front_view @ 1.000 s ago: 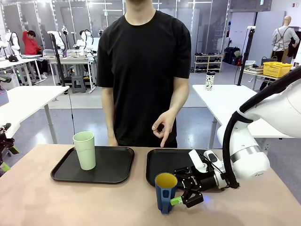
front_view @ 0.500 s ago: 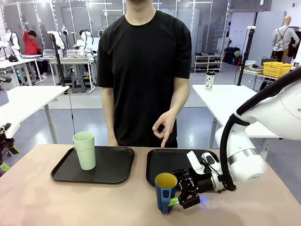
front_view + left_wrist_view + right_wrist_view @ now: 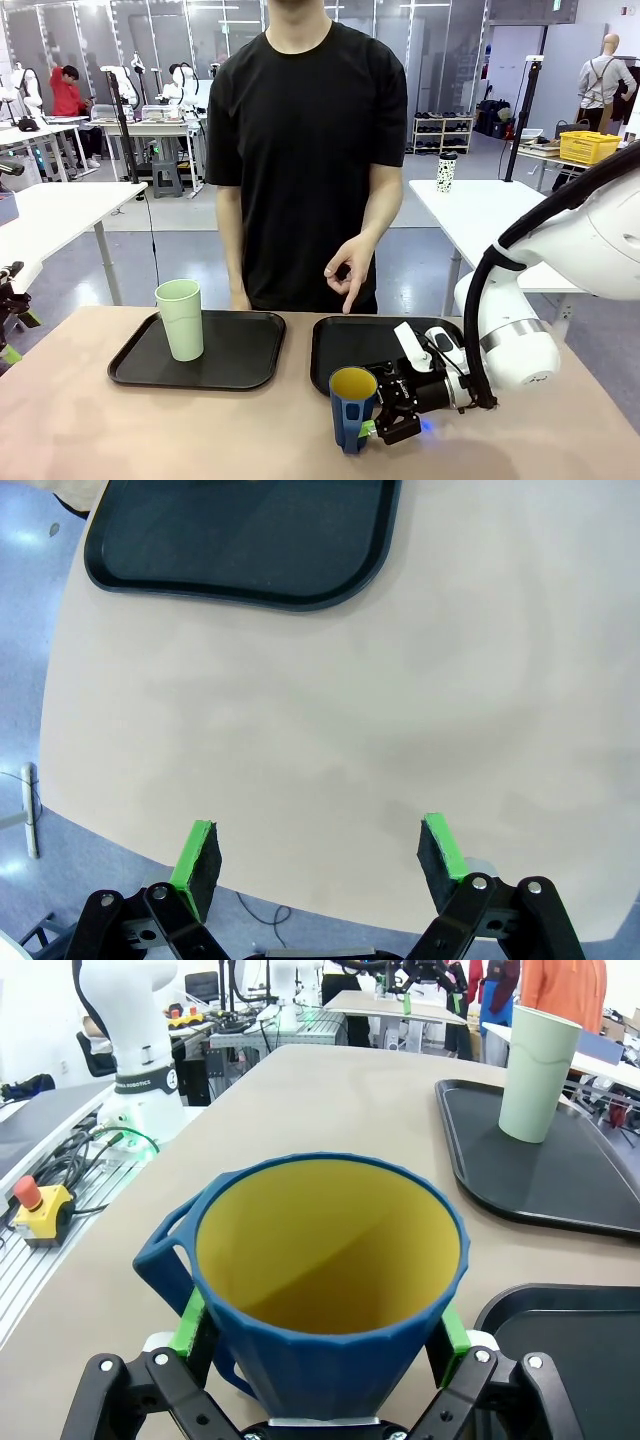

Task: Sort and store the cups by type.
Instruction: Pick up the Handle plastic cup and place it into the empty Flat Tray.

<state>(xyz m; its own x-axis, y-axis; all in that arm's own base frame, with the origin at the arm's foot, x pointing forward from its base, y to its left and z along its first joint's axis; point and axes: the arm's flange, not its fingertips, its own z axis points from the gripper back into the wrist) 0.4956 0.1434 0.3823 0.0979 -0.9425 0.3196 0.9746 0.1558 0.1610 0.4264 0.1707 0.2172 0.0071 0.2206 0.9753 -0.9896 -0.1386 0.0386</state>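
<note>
Black trays (image 3: 130, 370), 2; cups, 2: green tumbler (image 3: 181, 318), blue cup (image 3: 351, 408).

We see bare bench (image 3: 150, 430) at 7 o'clock of the blue cup (image 3: 351, 405), open for passage. At its 3 o'clock the right gripper (image 3: 384, 414) blocks; at 12, the person's hand (image 3: 348, 267) hangs over the right tray (image 3: 345, 345).

blue cup (image 3: 351, 408) between open end effector (image 3: 376, 412)
</note>
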